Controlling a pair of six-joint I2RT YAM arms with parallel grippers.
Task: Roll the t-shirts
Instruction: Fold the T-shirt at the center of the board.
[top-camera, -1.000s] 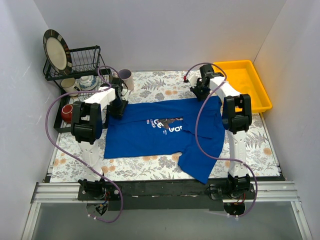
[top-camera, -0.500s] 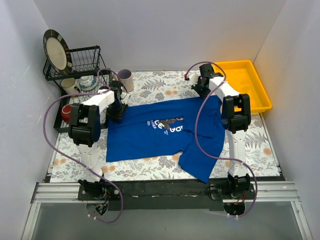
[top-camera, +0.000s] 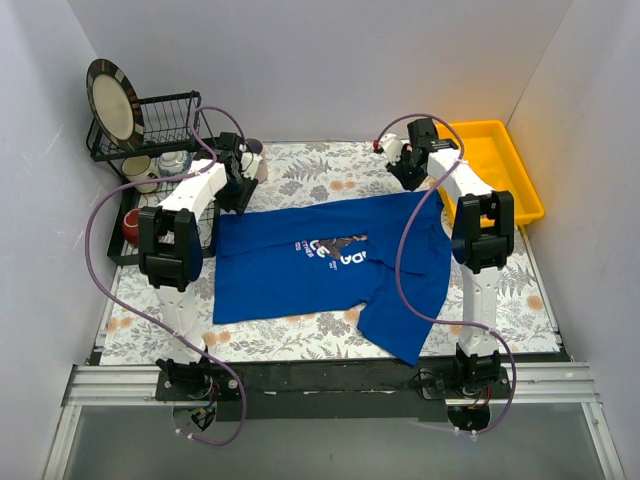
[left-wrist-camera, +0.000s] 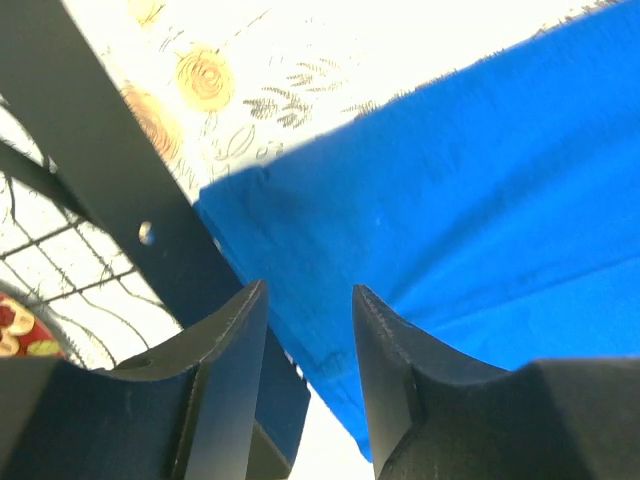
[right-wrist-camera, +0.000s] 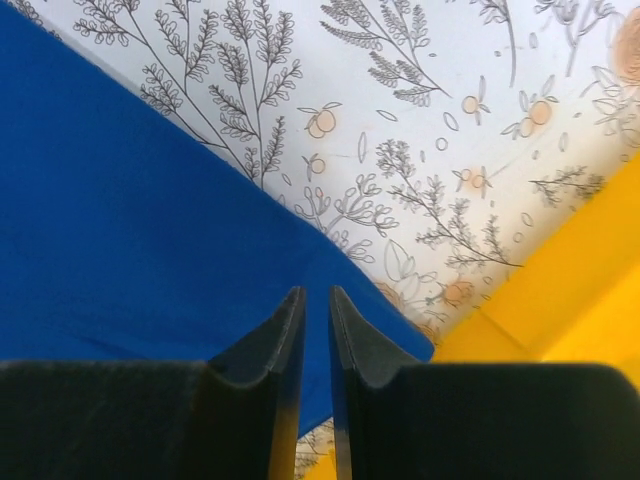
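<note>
Here the blue t-shirt (top-camera: 320, 260) lies spread out on the flowery table (top-camera: 310, 168), print side up. The left claw (left-wrist-camera: 308, 292) is over its far left corner, partly open and holding nothing. The right claw (right-wrist-camera: 316, 292) is over the far right corner, open just a crack, empty too.

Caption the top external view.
A blue t-shirt on a floral tablecloth, left end effector and right end effector poised at its far corners.
</note>
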